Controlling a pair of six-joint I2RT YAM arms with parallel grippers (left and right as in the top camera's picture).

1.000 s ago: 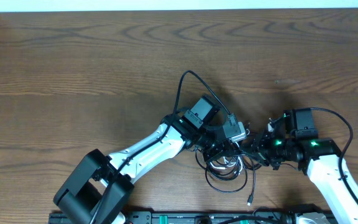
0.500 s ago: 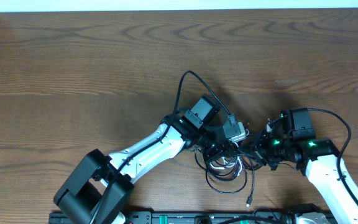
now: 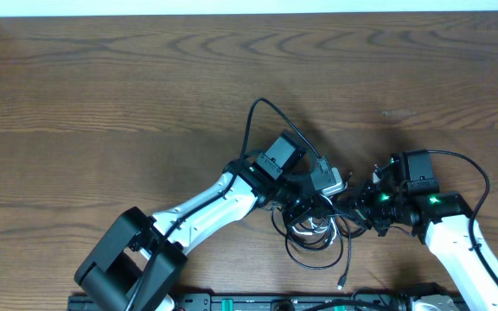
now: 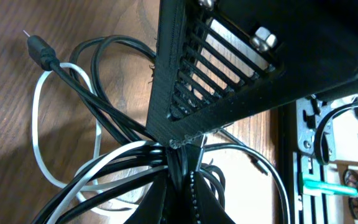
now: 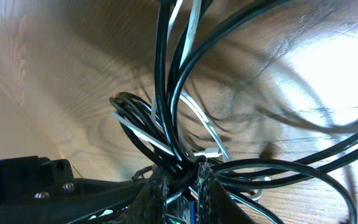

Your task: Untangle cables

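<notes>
The cables (image 3: 318, 231) lie as a knot of black loops with one white cord, near the table's front edge between the two arms. My left gripper (image 3: 315, 209) reaches in from the left. In the left wrist view it (image 4: 183, 169) is shut on a bunch of black cables, and the white cable (image 4: 37, 127) and a black jack plug (image 4: 40, 47) hang beyond. My right gripper (image 3: 354, 210) comes in from the right. In the right wrist view its jaws (image 5: 182, 176) are shut on several black strands, with a small white plug (image 5: 211, 152) beside them.
One loose black cable end (image 3: 341, 282) trails toward the front edge, close to the black rail (image 3: 258, 302). The right arm's dark body (image 4: 241, 56) fills the upper right of the left wrist view. Bare wood (image 3: 145, 86) spreads across the back and left.
The right arm's jaws drew in on the strands. The loose cable end shifted a little left. The left arm stayed put.
</notes>
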